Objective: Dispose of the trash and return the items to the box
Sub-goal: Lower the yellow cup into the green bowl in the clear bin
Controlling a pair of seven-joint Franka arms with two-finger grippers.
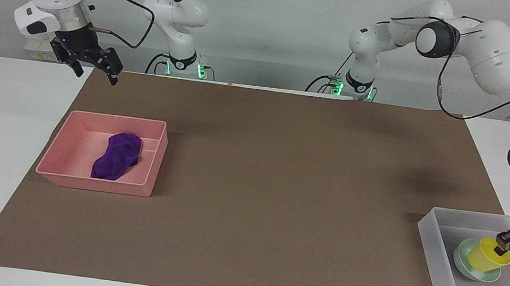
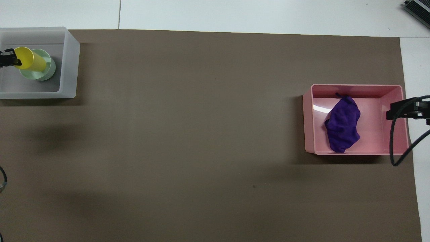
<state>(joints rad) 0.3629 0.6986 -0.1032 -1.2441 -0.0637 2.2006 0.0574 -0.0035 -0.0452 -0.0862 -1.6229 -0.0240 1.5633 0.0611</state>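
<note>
Facing view first: the left gripper (image 1: 506, 242) is low inside the box (image 1: 434, 259), a translucent whitish bin at the left arm's end of the table, its fingertips pinched shut on the rim of the yellow cup (image 1: 487, 256). The cup, smooth hard plastic, sits tilted in the shallow mint-green bowl (image 1: 464, 265), so the step in hand looks like setting the last item down; what is called for next is parting the fingers and lifting straight up so the light cup is not dragged over. Toward the right arm's end the purple rag (image 1: 116, 162) lies crumpled and soft in the pink tray (image 1: 96, 185), a rigid, straight-walled rectangle, and the right gripper (image 1: 95, 67) waits raised near the tray's robot-side edge with its jaws spread wide and empty. Overhead view: the cup (image 2: 30, 59) leans across the bowl (image 2: 47, 70), whose round rim shows beneath it, both within the box (image 2: 69, 67); only the tip of the left gripper (image 2: 11, 61) shows at the cup's mouth. The rag (image 2: 342, 129) is a wrinkled, elongated heap on the glossy floor of the tray (image 2: 393, 134), and part of the right gripper (image 2: 408, 109) overlaps the tray's edge.
</note>
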